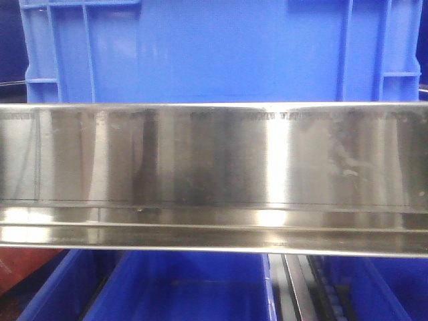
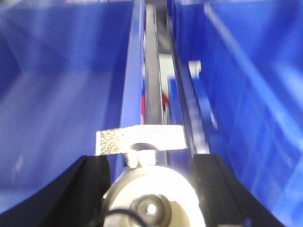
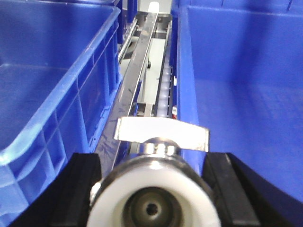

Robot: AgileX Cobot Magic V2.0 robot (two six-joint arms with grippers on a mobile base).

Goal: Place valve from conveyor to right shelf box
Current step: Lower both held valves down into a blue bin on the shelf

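With my right hand [image 3: 154, 165] clenched on the valve [image 3: 156, 201], handle [image 3: 163, 134] crosswise, over the steel rail [image 3: 137, 71], the right shelf box [image 3: 246, 94] lay just to its right; my left hand [image 2: 151, 165] gripped a second valve [image 2: 149, 198].

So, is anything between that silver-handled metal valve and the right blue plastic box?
Nothing visible. The right gripper holds the silver-handled metal valve over a steel rail, beside the open blue plastic box.

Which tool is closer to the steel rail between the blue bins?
Neither clearly. The left tool holds a valve above a rail between blue bins; the right tool holds its valve above a like rail.
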